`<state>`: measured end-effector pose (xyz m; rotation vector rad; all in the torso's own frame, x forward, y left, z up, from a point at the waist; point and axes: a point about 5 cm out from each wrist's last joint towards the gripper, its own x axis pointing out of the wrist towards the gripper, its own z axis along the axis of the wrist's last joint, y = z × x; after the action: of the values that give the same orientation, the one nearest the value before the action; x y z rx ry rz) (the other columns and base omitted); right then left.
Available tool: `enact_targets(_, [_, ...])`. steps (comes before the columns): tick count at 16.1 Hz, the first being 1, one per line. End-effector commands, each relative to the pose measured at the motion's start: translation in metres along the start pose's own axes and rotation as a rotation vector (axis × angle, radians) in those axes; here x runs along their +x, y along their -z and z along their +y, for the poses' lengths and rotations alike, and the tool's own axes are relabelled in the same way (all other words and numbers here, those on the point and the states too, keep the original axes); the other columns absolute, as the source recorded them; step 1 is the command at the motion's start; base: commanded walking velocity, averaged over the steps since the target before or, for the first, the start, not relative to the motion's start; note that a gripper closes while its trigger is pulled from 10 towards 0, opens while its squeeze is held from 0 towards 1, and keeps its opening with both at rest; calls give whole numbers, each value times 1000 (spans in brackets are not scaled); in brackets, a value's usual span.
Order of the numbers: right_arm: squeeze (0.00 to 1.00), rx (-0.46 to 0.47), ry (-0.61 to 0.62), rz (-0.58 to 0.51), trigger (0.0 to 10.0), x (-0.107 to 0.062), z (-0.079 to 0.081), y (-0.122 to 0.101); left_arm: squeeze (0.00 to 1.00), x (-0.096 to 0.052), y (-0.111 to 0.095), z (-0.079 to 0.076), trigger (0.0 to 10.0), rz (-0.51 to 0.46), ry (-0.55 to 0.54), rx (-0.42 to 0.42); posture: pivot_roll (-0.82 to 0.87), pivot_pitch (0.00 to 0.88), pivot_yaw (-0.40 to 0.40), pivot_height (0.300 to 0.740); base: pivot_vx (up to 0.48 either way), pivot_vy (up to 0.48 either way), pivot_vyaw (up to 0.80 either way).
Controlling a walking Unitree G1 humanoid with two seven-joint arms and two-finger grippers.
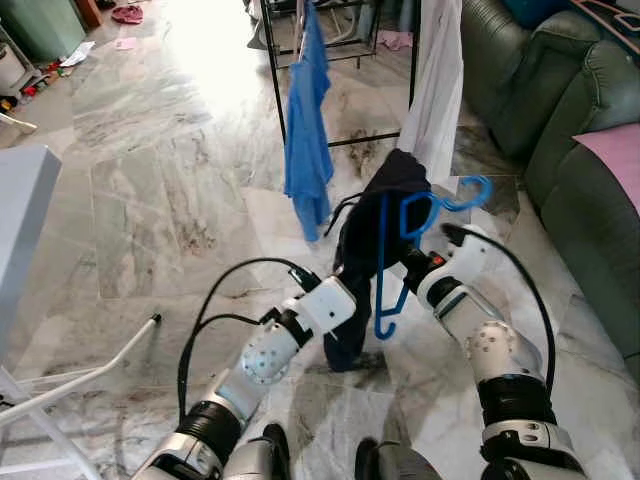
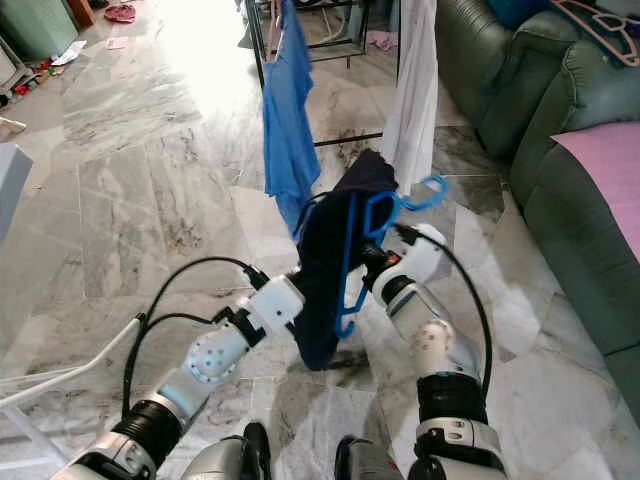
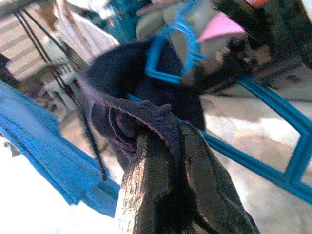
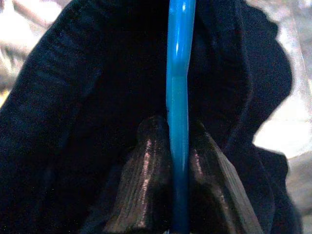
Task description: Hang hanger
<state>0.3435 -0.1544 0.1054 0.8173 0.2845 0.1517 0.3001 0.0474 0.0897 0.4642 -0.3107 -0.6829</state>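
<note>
Left eye view, frame centre: one bright blue plastic hanger (image 1: 405,235) carries one dark navy garment (image 1: 365,240); two garments hang on the black metal rack (image 1: 345,60) above.

Left wrist view: left gripper (image 3: 168,146) pinches the navy cloth.

Right wrist view: right gripper (image 4: 178,161) clamps the hanger's bar.

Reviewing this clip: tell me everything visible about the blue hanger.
The hanger is bright blue, looks like plastic, with a thin-barred frame and an open hook pointing toward the sofa. It is held tilted above the floor, in front of the rack. The right gripper is shut on one of its bars. A dark garment is draped over part of it, and the left gripper pinches that cloth.
</note>
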Motion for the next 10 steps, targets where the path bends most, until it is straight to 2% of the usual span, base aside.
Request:
enact_targets(1, [0, 87, 24, -48, 10000, 0, -4, -13, 0, -2, -4, 1, 10000, -39, -14, 0, -129, 208, 35, 740, 0, 0, 0])
enact_targets(3, [0, 150, 50, -107, 10000, -1, -10, -29, 0, -8, -1, 0, 10000, -37, 0, 10, -127, 208, 35, 740, 0, 0, 0])
enact_targets(6, [0, 165, 43, -203, 10000, -3, -8, -57, 0, -19, 12, -7, 10000, 14, 46, 12, -125, 208, 32, 740, 0, 0, 0])
enact_targets(8, [0, 103, -38, -248, 10000, -4, 5, -73, 0, -25, 21, -15, 10000, 65, 90, 15, -126, 208, 32, 740, 0, 0, 0])
enact_targets(10, [0, -193, -153, -319, 10000, -10, 32, -79, 0, -32, 31, -23, 10000, 121, 124, 0, -130, 208, 31, 740, 0, 0, 0])
